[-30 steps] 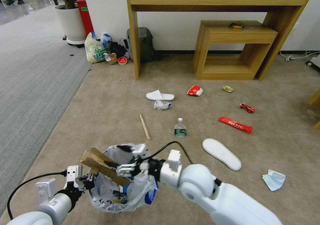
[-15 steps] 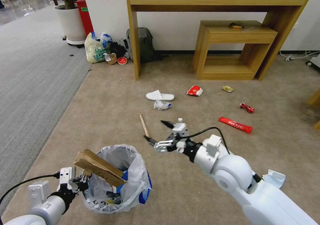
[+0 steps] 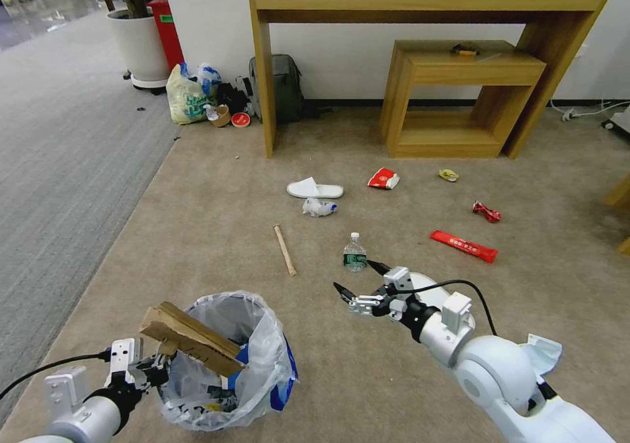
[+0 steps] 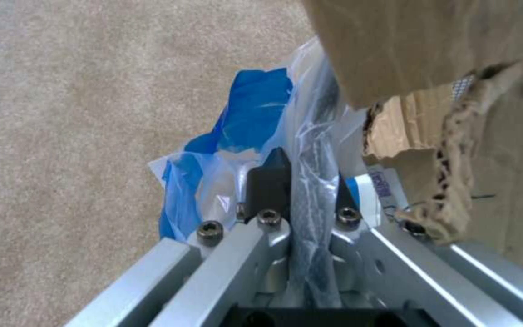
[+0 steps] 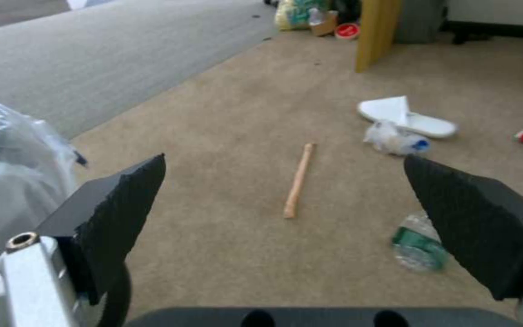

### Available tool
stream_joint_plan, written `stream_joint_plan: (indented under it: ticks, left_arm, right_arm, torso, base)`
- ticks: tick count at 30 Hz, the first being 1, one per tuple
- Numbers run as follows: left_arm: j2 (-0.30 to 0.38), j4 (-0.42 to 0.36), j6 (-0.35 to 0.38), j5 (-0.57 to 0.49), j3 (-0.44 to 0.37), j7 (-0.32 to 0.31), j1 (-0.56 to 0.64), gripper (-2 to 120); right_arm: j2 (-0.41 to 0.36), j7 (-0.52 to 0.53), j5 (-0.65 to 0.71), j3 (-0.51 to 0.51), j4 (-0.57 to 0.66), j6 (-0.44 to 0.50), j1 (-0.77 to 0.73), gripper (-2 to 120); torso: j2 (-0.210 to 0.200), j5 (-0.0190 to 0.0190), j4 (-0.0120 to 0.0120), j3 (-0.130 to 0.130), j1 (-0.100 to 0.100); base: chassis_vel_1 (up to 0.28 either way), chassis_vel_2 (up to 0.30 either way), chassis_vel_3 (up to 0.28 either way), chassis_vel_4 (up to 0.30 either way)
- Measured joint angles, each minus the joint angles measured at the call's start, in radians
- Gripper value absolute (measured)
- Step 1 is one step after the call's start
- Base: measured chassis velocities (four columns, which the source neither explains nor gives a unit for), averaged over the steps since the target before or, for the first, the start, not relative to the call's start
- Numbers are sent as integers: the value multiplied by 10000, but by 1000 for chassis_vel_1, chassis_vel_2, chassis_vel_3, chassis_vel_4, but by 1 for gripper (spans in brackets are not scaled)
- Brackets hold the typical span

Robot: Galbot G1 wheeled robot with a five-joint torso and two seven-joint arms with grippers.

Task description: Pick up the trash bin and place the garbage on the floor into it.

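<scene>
2 grippers in view, left gripper [image 3: 152, 369] clamped on the rim of the trash bin [image 3: 226, 364], blue-printed bag, print unreadable, cardboard strip [image 3: 190, 338] slanting out, right gripper [image 3: 359, 280] jaws wide apart above the floor [image 3: 216, 220], green-label bottle [image 3: 355, 253] upright just beyond it, wooden stick [image 3: 285, 249] lying lengthwise away.

Crinkly, glossy translucent plastic lines the trash bin [image 3: 226, 364], beneath a rough, torn strip of matt cardboard [image 3: 190, 338]. The right gripper's [image 3: 357, 280] fingers [image 5: 122, 200] carry black textured pads; the floor [image 3: 216, 220] is matt short-pile carpet.
</scene>
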Motion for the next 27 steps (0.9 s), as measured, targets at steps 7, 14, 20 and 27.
stream_joint_plan:
  ticks: [7, 14, 20, 27]
  left_arm:
    - [65, 3, 0, 8, 23, 77, 36, 0]
    - [96, 3, 0, 28, 30, 154, 132, 0]
    - [77, -19, 0, 58, 45, 197, 204, 0]
    - [31, -90, 0, 103, 59, 258, 309, 0]
  right_arm:
    - [65, -143, -140, 524, 148, 110, -454, 100]
    - [120, -306, -271, 974, 345, 253, -941, 100]
    - [157, -402, -317, 1205, 425, 332, -1185, 100]
    - [178, -567, -391, 1556, 507, 465, -1560, 100]
  torso:
    - [0, -1, 1, 1, 0]
    - [0, 2, -1, 1, 0]
    - [0, 0, 0, 1, 0]
    - [0, -1, 1, 1, 0]
  base:
    - [-40, -40, 40, 47]
    - [-120, -117, 119, 122]
    - [-116, -109, 98, 110]
    - [-98, -99, 103, 99]
